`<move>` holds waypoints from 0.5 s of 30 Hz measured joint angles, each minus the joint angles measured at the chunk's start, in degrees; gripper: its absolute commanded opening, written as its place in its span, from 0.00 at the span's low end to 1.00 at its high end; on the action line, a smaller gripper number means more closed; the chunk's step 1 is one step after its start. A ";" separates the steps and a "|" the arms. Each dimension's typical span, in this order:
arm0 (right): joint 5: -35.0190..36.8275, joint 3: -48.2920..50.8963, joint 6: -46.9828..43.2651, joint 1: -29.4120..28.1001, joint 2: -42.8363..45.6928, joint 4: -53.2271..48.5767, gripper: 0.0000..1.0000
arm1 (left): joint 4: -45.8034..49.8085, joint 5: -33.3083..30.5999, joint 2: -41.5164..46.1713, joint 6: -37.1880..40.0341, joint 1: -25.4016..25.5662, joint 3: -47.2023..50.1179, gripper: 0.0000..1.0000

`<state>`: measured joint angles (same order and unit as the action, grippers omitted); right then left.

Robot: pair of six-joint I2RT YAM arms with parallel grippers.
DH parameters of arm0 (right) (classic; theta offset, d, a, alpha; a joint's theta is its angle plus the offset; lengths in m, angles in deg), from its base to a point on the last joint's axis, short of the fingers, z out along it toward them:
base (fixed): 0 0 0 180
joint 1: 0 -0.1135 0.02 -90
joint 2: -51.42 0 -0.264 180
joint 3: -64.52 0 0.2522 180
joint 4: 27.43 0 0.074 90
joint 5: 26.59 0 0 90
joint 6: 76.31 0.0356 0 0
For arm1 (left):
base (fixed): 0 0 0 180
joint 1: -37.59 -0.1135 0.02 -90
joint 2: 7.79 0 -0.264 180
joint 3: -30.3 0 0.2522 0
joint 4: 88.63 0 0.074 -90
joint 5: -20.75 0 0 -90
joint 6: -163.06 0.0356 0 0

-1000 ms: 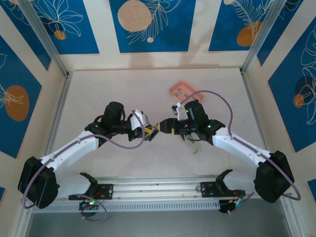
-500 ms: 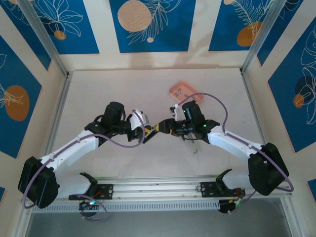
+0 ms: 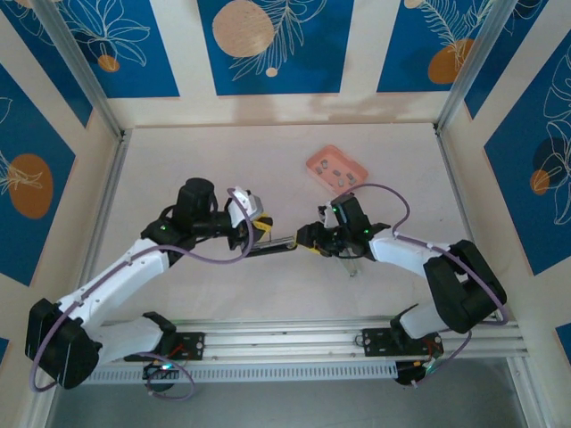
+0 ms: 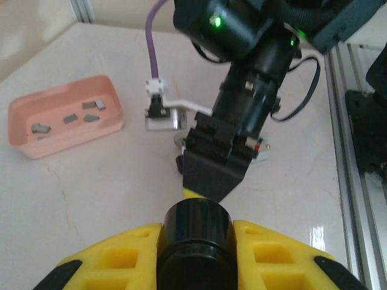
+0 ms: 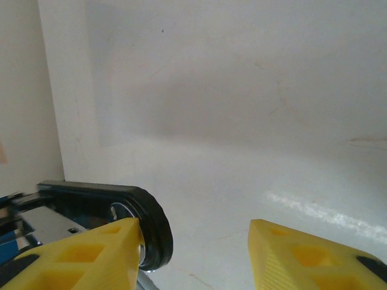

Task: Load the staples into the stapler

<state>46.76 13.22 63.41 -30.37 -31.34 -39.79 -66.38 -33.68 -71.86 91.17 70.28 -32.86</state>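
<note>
My left gripper (image 3: 260,230) is shut on one end of the black stapler (image 3: 282,245), which reaches right across the table toward my right gripper (image 3: 309,241). In the left wrist view the yellow fingers (image 4: 121,257) clamp the stapler's rounded black end (image 4: 195,226), and the right gripper's dark body faces it just beyond. In the right wrist view my gripper (image 5: 196,254) stands open. The stapler's other rounded end (image 5: 151,220) lies against its left finger, and the gap is otherwise bare. Several small grey staples (image 3: 335,166) (image 4: 75,118) lie in the pink tray.
The pink tray (image 3: 314,164) (image 4: 109,124) sits at the back, right of centre. An aluminium rail (image 3: 285,343) runs along the near edge by the arm bases. Walls close in the table on three sides.
The two grippers were nose to nose and have drawn apart, so the stapler's length now shows between them. The left gripper rose a little, and the right arm's elbow swung toward the near edge.
</note>
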 measured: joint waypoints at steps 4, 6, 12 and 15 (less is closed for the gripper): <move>1.42 0.02 0.17 -0.94 -2.05 0.72 0.50 | -3.39 0.13 0.48 -3.93 0.00 -0.59 0.00; 2.08 0.02 0.20 -1.49 -3.32 0.76 0.51 | -5.16 0.24 0.66 -5.88 0.02 -1.53 0.00; 2.36 0.07 -0.02 -3.41 -4.42 1.38 0.55 | -10.73 0.68 0.96 -8.81 0.00 -5.27 0.00; 3.17 0.11 -1.22 -3.76 -3.08 1.05 0.56 | -12.28 0.42 1.03 -9.31 -0.04 -6.01 0.00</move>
<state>49.93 13.33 62.18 -34.13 -34.42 -38.74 -78.66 -33.27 -70.83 81.86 70.24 -38.88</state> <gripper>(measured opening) 0.554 0.251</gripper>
